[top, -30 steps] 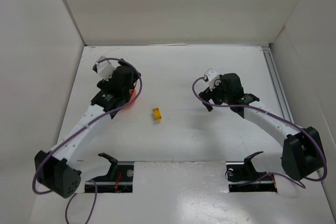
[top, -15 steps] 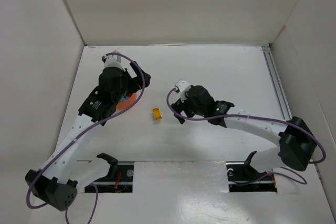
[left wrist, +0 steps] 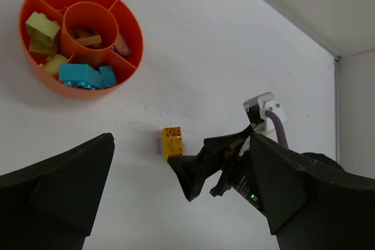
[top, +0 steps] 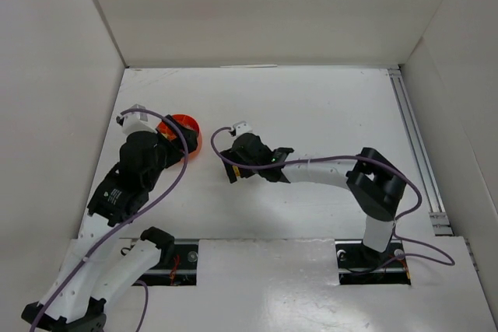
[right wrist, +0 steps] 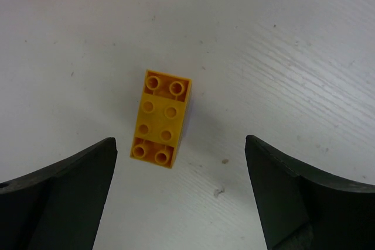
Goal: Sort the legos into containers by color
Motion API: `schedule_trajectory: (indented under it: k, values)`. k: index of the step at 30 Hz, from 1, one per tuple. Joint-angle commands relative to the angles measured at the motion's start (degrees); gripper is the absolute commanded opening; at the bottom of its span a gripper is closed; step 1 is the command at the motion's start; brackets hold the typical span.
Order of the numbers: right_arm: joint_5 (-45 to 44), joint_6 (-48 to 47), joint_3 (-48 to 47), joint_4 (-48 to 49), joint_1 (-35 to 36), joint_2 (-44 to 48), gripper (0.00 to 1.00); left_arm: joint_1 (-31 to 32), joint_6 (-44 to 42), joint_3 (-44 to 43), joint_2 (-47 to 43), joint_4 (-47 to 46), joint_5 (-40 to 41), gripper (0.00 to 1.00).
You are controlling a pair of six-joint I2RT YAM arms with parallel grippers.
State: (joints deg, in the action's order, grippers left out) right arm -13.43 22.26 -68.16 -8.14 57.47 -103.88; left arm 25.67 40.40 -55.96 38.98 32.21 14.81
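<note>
The orange-red bowl (top: 185, 129) (left wrist: 126, 28) has a centre cup and ring compartments. It holds lime bricks (left wrist: 42, 30), teal bricks (left wrist: 87, 75), a brown brick (left wrist: 89, 40) and a purple piece (left wrist: 120, 44). A yellow-orange brick (right wrist: 161, 119) (left wrist: 171, 143) lies studs up on the table to the bowl's right. My right gripper (right wrist: 181, 188) (top: 232, 169) is open just above the brick, one finger to each side, and partly hides it in the top view. My left gripper (left wrist: 176, 203) (top: 159, 147) is open and empty, raised above the table near the bowl.
White walls box in the table on the left, back and right. A metal rail (top: 412, 134) runs along the right edge. The right arm (top: 327, 172) stretches across the table's middle, and its wrist shows in the left wrist view (left wrist: 263, 162).
My right gripper has swung left across the table to sit over the yellow-orange brick. My left arm has drawn back and up from the bowl, which now shows.
</note>
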Motion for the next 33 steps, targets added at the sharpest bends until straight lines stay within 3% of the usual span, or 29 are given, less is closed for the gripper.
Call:
schedule_trajectory:
  k: [1, 8, 11, 12, 16, 22, 25, 26, 29, 30, 33]
  values:
    - [-1.95, 3.05, -5.13, 2.52, 1.15, -2.72, 0.94, -0.01, 0.91, 1.12, -1.36, 2.42, 1.98, 0.99]
    - [-1.51, 3.05, -8.03, 2.52, 2.2, -7.47, 0.85, -0.01, 0.91, 1.65, -1.98, 3.04, 3.21, 0.99]
    - [-2.73, 3.57, -8.74, 0.24, 2.2, -8.97, 0.73, -0.01, 0.91, 1.65, -2.51, 3.57, 3.82, 0.99]
    - [-3.26, 3.58, -9.27, -0.38, 2.2, -8.98, 0.59, -0.01, 0.91, 1.65, -2.51, 3.57, 3.82, 0.99]
    - [-4.58, 4.11, -9.8, -2.14, 2.2, -8.02, 0.33, -0.01, 0.91, 2.26, -3.03, 3.57, 3.82, 0.99]
    - [-0.74, -3.09, -5.77, -1.44, 0.89, -0.21, 0.24, -0.01, -2.25, 4.72, -1.11, -1.78, -1.78, 0.99]
    - [14.09, -7.39, 0.71, 4.34, -4.9, 5.67, 0.21, -0.01, -5.06, 5.86, 0.48, -7.56, -7.75, 0.99]
    - [24.92, -8.36, 2.49, 6.62, -7.0, 6.92, 0.2, -0.01, -6.81, 5.87, 1.18, -9.6, -12.65, 0.99]
    - [41.23, -9.86, 7.67, 15.33, -15.53, 9.39, 0.2, -0.01, -8.66, 9.02, 1.8, -17.92, -21.7, 0.96]
    - [50.6, -9.87, 7.69, 17.0, -17.29, 9.39, 0.2, -0.01, -10.41, 9.9, 1.8, -20.23, -24.19, 0.95]
    - [65.05, -9.87, 8.4, 18.68, -21.69, 10.62, 0.2, -0.01, -13.24, 12.63, 2.5, -27.97, -34.18, 0.93]
